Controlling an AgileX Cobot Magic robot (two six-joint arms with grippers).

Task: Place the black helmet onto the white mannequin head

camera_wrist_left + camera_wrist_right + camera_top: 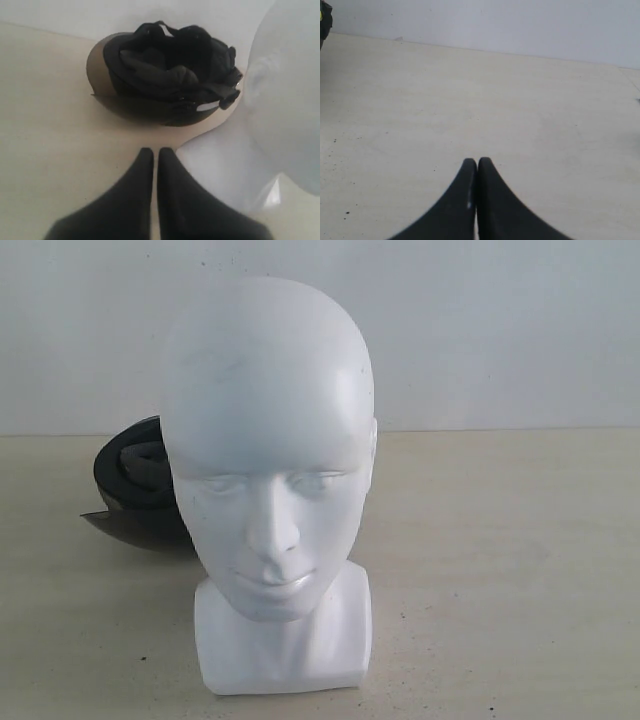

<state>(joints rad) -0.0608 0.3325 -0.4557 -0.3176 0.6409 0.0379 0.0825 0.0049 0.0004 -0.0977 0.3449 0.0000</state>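
A pale beige table (520,570) is seen in front of a plain white wall (500,330). The black helmet (135,490) is laid on the table upside down, with its dark padded lining (170,65) and straps turned upward and its smoky visor (97,70) on one side. In the exterior view it is placed behind and to the left of the white mannequin head (268,440), which partly hides it. The head is stood upright on its blocky neck base (285,640), face toward the camera. The left gripper (155,150) is held above the table, near the helmet and just beside the neck base, fingertips pressed together. The right gripper (477,161) is likewise pressed together, over bare table.
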